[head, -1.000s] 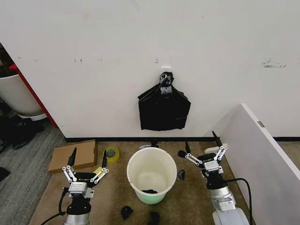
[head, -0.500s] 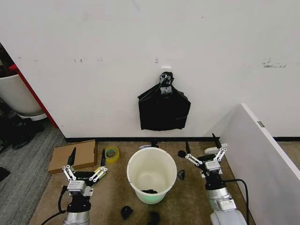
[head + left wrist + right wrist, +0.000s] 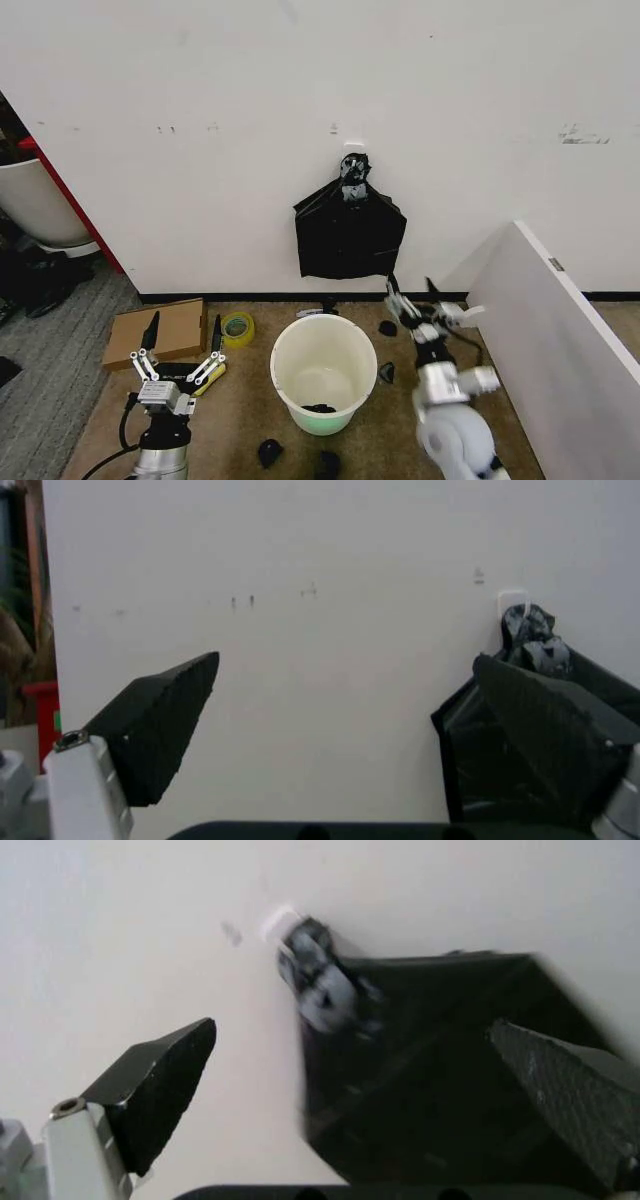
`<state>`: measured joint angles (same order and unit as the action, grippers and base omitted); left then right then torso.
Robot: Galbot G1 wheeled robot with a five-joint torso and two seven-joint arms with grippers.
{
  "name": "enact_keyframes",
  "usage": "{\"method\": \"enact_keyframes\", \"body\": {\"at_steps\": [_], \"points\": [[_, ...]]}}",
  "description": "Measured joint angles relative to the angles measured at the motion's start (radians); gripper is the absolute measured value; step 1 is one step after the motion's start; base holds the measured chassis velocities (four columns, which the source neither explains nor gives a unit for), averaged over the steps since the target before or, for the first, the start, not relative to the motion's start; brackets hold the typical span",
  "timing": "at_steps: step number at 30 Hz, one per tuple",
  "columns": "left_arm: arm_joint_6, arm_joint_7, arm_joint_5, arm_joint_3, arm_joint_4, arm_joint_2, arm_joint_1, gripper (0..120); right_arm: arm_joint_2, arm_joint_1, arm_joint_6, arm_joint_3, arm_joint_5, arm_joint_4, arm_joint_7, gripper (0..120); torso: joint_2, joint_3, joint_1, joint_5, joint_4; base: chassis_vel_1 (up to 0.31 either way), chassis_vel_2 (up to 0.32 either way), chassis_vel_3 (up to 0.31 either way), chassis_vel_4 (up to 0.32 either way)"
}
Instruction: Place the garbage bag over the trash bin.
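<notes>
Trash bin [image 3: 324,372]: round, white, pale green at the base. It is set upright and uncovered on the brown floor before the wall, and all places below are given from it.

Right gripper [image 3: 410,292]: held up just right of the bin and beyond its far rim, with the fingers spread apart and nothing between them. Its detail is hard to make out in the head view. In the right wrist view the right gripper [image 3: 352,1027] is pointed at the black bag bundle [image 3: 420,1087].

Left gripper [image 3: 184,335]: held up, well left of the bin, with the fingers spread and nothing held. In the left wrist view the left gripper [image 3: 348,664] is aimed at the wall, and the bundle [image 3: 455,765] is partly covered by one finger.

Black bag bundle [image 3: 350,235]: flat, knotted at the top, hung on the wall straight above and behind the bin.

Dark item [image 3: 320,408]: lies on the bin's floor, too small to identify.

Black scraps: one [image 3: 268,452] near the front left of the bin, one [image 3: 328,462] in front and cut off by the frame edge, and two just right of the bin.

Cardboard sheet [image 3: 160,332]: lies flat, behind the left gripper.

Yellow tape roll [image 3: 238,327]: between the cardboard and the bin.

White panel [image 3: 560,340]: slanted, far right of the bin.
</notes>
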<state>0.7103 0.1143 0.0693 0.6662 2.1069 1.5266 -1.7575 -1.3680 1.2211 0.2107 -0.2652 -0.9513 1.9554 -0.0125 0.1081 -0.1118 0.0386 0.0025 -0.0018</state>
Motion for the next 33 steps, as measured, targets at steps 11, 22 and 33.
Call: {"method": "enact_keyframes", "body": {"at_steps": [11, 22, 33], "points": [[-0.021, -0.025, -0.019, 0.017, 0.018, -0.019, -0.014, 100, -0.066, -0.332, -0.009, 0.064, -0.304, -0.288, 0.068, 100, 0.000, 0.000, 0.000, 0.0000, 0.0000, 0.000, 0.000, 0.000, 0.000], [-0.020, -0.034, -0.025, 0.018, 0.017, -0.015, -0.013, 100, -0.108, -0.452, -0.009, 0.096, -0.273, -0.405, 0.070, 97, 0.000, 0.000, 0.000, 0.0000, 0.0000, 0.000, 0.000, 0.000, 0.000], [-0.020, -0.039, -0.040, 0.012, -0.006, -0.005, -0.007, 100, -0.124, -0.512, -0.006, 0.099, -0.229, -0.499, 0.112, 60, 0.000, 0.000, 0.000, 0.0000, -0.0001, 0.000, 0.000, 0.000, 0.000]]}}
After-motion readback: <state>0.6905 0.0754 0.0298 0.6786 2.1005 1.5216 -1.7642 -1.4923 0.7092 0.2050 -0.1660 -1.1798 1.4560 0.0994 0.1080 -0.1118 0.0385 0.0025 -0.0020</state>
